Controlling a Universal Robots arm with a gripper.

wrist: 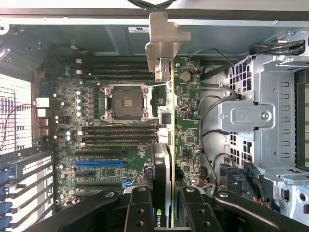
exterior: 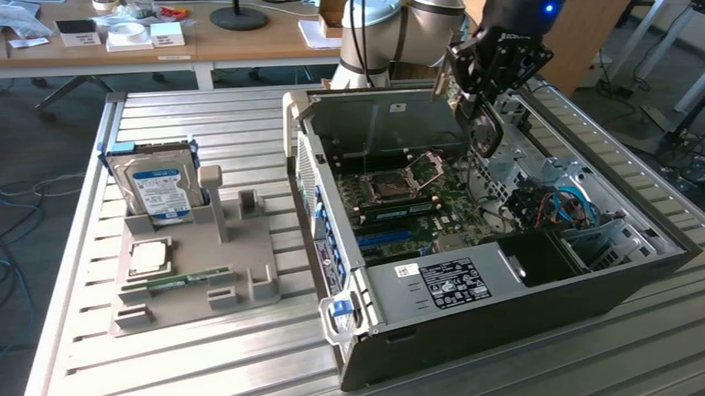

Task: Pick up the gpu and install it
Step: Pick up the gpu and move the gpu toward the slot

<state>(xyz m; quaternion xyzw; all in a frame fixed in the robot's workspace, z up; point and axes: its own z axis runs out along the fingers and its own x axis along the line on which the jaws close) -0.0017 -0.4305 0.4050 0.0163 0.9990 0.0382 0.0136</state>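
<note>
One gpu point(exterior: 486, 132) clamped edge-on in the tool point(exterior: 493, 95), hanging over the open case point(exterior: 529, 305).
Far off the tool, toward the exterior view's left, the hard drive point(exterior: 158, 191) stands clear; beneath the tool, the motherboard point(exterior: 424, 206) leaves little room (cables point(exterior: 556, 202) near), so any tilt could catch the bracket point(wrist: 164, 38) on the case wall.

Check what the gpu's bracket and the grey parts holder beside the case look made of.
Bracket on the gpu: bare sheet metal, probably steel; dull silver, folded tabs. Parts holder: matte beige-grey plastic, maybe printed or moulded; uniform colour, blocky slots.
</note>
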